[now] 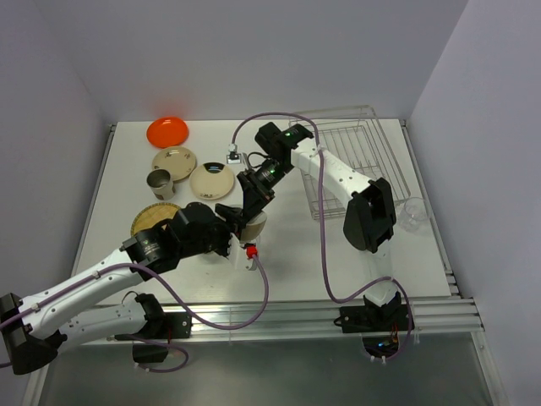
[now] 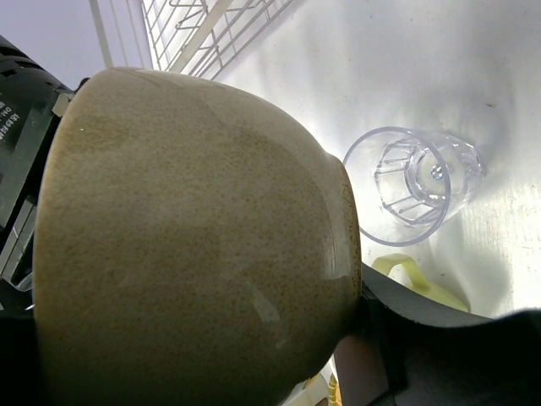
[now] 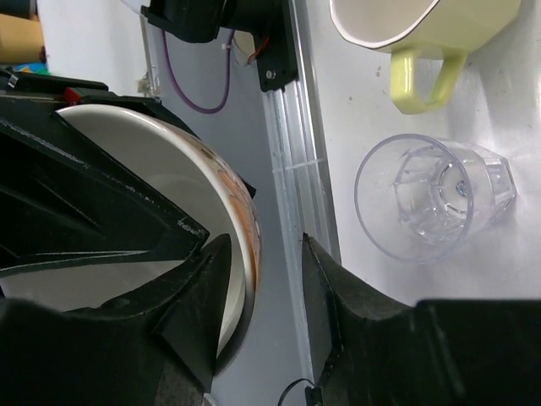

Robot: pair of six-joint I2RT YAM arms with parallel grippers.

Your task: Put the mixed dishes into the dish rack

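Observation:
The cream bowl (image 1: pixel 254 225) hangs tilted above the table's middle, and my left gripper (image 1: pixel 239 232) is shut on it. In the left wrist view its speckled outside (image 2: pixel 194 245) fills the frame, with one finger (image 2: pixel 423 330) against its foot. My right gripper (image 3: pixel 262 279) stands open astride the bowl's rim (image 3: pixel 247 222), one finger inside and one outside. The dish rack (image 1: pixel 363 161) is at the back right. The orange plate (image 1: pixel 167 131), tan plate (image 1: pixel 174 159), cream plate (image 1: pixel 212 179), woven plate (image 1: pixel 155 218) and mug (image 1: pixel 159 179) lie at the left. The glass (image 1: pixel 414 214) is right of the rack.
My right arm (image 1: pixel 338 173) stretches over the rack's left side. The right wrist view shows the glass (image 3: pixel 431 199) upright below the mug (image 3: pixel 423 34), beside a metal rail (image 3: pixel 292 169). Purple cables (image 1: pixel 262 292) loop over the front edge.

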